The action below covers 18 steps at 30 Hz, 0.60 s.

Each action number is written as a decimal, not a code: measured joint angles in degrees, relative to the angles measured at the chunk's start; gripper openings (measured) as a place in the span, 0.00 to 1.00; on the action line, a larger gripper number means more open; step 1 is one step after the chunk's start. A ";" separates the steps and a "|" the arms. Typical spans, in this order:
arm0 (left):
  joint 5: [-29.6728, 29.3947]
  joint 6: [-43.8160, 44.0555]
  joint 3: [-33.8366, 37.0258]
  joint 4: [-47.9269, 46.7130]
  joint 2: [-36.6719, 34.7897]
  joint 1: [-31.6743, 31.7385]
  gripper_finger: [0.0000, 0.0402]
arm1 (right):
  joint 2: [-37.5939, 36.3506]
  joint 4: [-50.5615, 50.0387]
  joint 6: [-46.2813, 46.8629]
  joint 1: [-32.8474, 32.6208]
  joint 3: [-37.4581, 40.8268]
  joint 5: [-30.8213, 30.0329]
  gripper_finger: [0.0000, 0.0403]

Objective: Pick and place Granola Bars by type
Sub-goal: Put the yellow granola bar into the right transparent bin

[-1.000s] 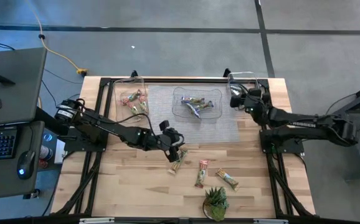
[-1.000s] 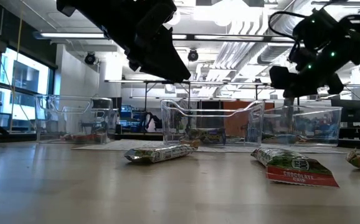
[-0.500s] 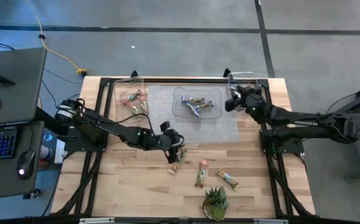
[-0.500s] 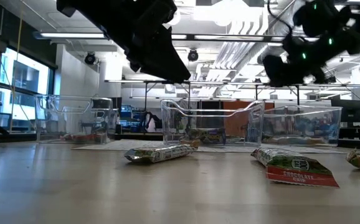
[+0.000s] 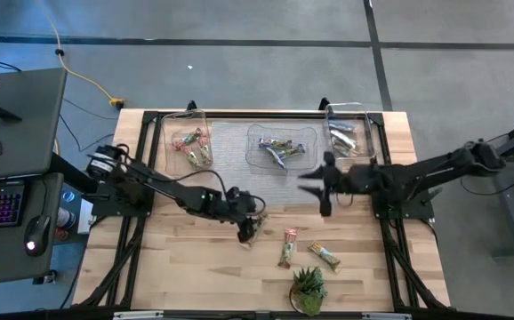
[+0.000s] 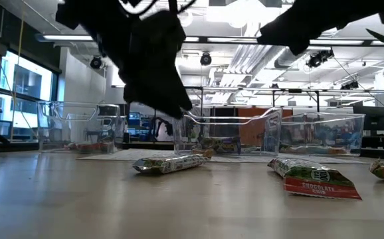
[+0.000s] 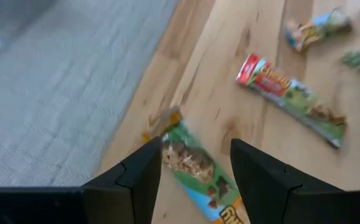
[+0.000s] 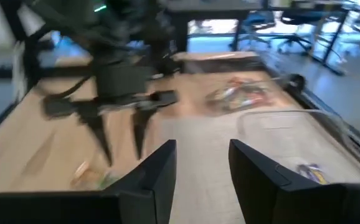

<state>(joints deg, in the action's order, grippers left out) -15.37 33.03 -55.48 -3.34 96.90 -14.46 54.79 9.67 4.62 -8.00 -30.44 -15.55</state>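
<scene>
Sorting is well under way, judging by the three clear bins along the far side of the counter (image 5: 186, 267): the left bin (image 5: 187, 142) holds a few green-and-red Granola Bars (image 5: 191, 145), the middle bin (image 5: 281, 148) holds purple-blue ones, and the right bin (image 5: 347, 135) holds blue-and-silver ones. Three bars are left loose on the near wood, close to a small potted plant (image 5: 308, 291).

The left gripper (image 5: 247, 228) hovers low over the leftmost loose green bar (image 7: 200, 173), its jaws part open on either side of the wrapper without touching it. A red-ended bar (image 7: 290, 98) and a tan-orange bar (image 7: 315, 27) lie further right.

The right gripper (image 5: 321, 188) hangs above the grey mat (image 5: 230, 147) near the counter's middle, jaws apart and empty, well clear of the bins.
</scene>
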 joint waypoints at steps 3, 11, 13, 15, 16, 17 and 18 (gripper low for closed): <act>0.21 1.84 0.00 0.01 3.10 -0.35 0.46 | 4.14 2.38 -2.86 -4.43 0.02 -0.48 0.32; 0.89 -0.48 -0.02 0.15 4.61 -0.20 0.46 | 20.18 17.78 -5.35 -7.36 0.07 -2.77 0.32; 1.47 -1.04 0.00 -0.67 4.09 -0.20 0.46 | 24.30 21.47 -5.92 -6.94 0.07 -2.50 0.32; 3.68 -1.15 -0.07 -1.26 3.19 -0.19 0.46 | 28.52 25.49 -2.66 -6.44 0.07 -1.98 0.32; 5.34 -1.33 -0.11 -2.57 2.52 -0.15 0.46 | 30.59 27.50 0.86 -6.09 0.00 -2.04 0.32; 6.66 -1.55 -0.08 -4.47 1.76 -0.15 0.46 | 32.73 28.44 4.57 -5.77 -0.39 -2.27 0.32; 7.76 -1.91 -0.07 -5.72 1.01 -0.13 0.46 | 34.74 28.66 7.48 -5.55 -1.11 -2.82 0.32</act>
<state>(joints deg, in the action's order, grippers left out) -7.61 31.12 -55.55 -9.06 97.91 -14.59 89.53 38.33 12.10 -13.55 -31.55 -18.37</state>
